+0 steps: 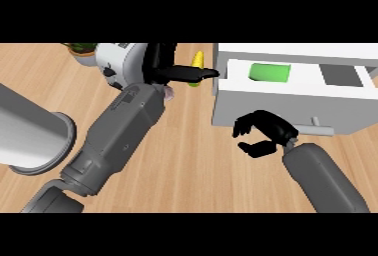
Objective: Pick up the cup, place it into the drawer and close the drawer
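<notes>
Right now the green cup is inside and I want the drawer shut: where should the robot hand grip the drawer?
Probably the grey handle on the white front of the drawer, approached from the robot's side, at the view's lower edge. It is a bar standing off an otherwise flat panel, so it can be curled round. The right robot hand is just left of it.

Left forearm [118, 140] slants up from the lower left. Left hand [184, 74] at its tip, fingers straight, pointing toward the top of the view; thumb pointing rightward. Right forearm [325, 180] enters at lower right. Right hand [264, 131] has fingers curled inward, apparently holding nothing.
</notes>
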### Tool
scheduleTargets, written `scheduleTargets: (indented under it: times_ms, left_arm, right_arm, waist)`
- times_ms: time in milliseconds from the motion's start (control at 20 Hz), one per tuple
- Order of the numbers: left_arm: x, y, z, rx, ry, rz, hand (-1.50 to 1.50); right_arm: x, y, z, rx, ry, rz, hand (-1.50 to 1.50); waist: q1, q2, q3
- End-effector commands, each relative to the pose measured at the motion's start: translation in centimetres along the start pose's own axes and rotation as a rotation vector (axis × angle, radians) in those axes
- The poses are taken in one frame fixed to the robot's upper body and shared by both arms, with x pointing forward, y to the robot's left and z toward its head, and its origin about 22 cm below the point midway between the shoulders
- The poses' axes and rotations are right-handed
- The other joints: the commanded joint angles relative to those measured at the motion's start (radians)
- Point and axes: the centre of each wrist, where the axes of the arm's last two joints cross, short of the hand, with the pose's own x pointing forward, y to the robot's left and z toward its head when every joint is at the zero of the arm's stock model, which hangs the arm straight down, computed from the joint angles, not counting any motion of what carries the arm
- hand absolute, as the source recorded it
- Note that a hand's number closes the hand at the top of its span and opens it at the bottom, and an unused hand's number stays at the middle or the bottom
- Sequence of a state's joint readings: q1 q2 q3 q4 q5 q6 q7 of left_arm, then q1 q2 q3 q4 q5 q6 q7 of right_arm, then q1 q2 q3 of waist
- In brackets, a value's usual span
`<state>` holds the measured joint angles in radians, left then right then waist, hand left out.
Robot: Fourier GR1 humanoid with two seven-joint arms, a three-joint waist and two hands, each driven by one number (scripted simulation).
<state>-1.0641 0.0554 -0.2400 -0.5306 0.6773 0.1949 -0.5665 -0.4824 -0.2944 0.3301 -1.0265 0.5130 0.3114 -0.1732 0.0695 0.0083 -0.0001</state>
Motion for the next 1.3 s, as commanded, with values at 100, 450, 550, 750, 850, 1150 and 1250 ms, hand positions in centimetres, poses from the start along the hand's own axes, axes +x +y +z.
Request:
scheduleTargets:
  times_ms: [100, 450, 550, 750, 850, 1150, 1250]
  left_arm:
    - [0.4, 2.6, 1.0, 0.006, 0.002, 0.008, -1.5]
    - [1.2, 5.9, 1.6, -0.028, 0.017, 0.025, -1.5]
    - [1.3, 6.5, 1.8, -0.024, 0.013, 0.021, -1.5]
    - [0.5, 6.1, 2.6, -0.061, 0.033, 0.02, -1.5]
    - [1.1, 6.9, 2.5, -0.059, 0.027, 0.039, -1.5]
    - [0.7, 6.5, 3.0, -0.092, 0.035, 0.049, -1.5]
    - [0.5, 6.9, 3.3, -0.093, 0.042, 0.049, -1.5]
  right_arm:
    - [-2.5, -2.2, -2.1, -0.115, -0.016, -0.056, 1.5]
    - [-2.7, -10.1, -1.8, -0.337, -0.029, -0.087, 1.5]
    - [-2.9, -12.7, -0.8, -0.379, -0.004, -0.073, 1.5]
    - [-2.5, -13.9, -0.6, -0.44, 0.012, -0.123, 1.5]
    - [-2.3, -15.5, 0.3, -0.444, 0.002, -0.126, 1.5]
    - [-2.1, -17.3, 1.6, -0.461, -0.03, -0.156, 1.5]
    - [-2.5, -17.3, 2.1, -0.452, -0.023, -0.158, 1.5]
  waist:
    - [0.046, 0.003, 0.004]
    - [0.085, 0.019, 0.005]
    - [0.092, 0.027, 0.005]
    - [0.107, 0.034, 0.006]
    - [0.122, 0.032, 0.005]
    - [0.137, 0.038, 0.004]
    - [0.142, 0.04, 0.004]
